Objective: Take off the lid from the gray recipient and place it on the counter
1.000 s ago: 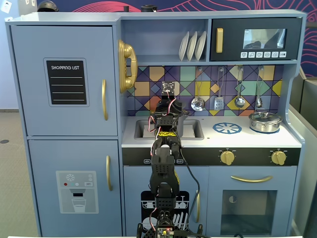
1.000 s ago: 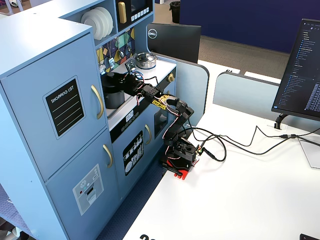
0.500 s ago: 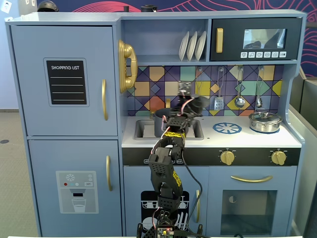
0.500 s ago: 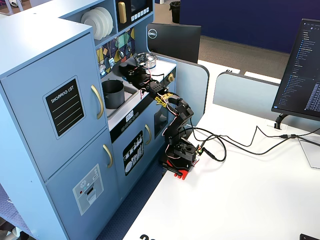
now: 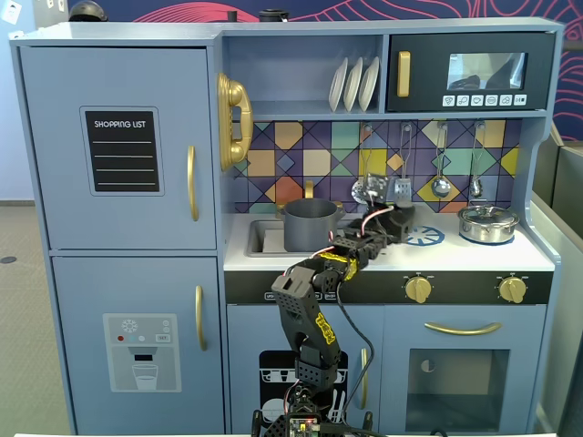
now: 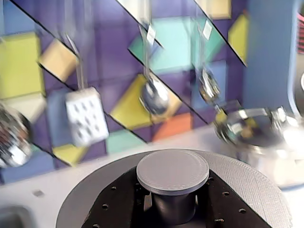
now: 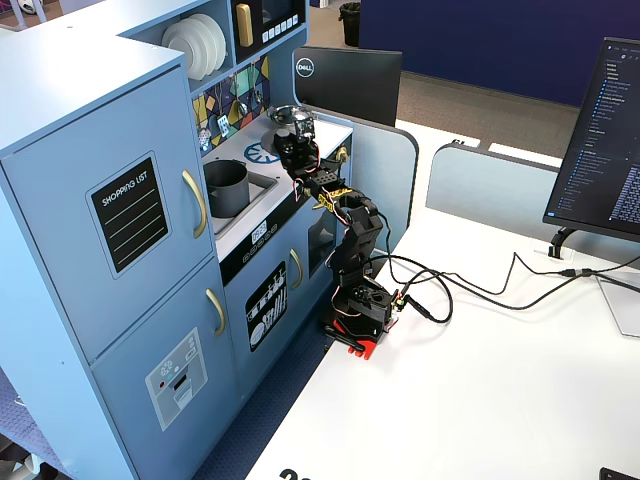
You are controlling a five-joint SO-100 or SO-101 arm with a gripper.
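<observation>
The gray pot (image 5: 310,225) stands open-topped in the sink cut-out of the white counter (image 5: 455,255); it also shows in a fixed view (image 7: 227,187). My gripper (image 6: 173,206) is shut on the central knob (image 6: 172,171) of the dark gray lid (image 6: 247,185). Its black fingers (image 6: 118,204) flank the knob. In a fixed view the gripper (image 5: 399,220) holds the lid to the right of the pot, over the counter beside the printed blue burner ring (image 5: 425,237). I cannot tell whether the lid touches the counter. In the other fixed view the gripper (image 7: 292,140) is over the counter's right part.
The small shiny silver pan (image 5: 488,223) with its glass lid stands at the counter's right end, close ahead in the wrist view (image 6: 256,128). Utensils (image 5: 441,182) hang on the tiled backsplash. Cables run over the white table (image 7: 480,330) behind the arm's base.
</observation>
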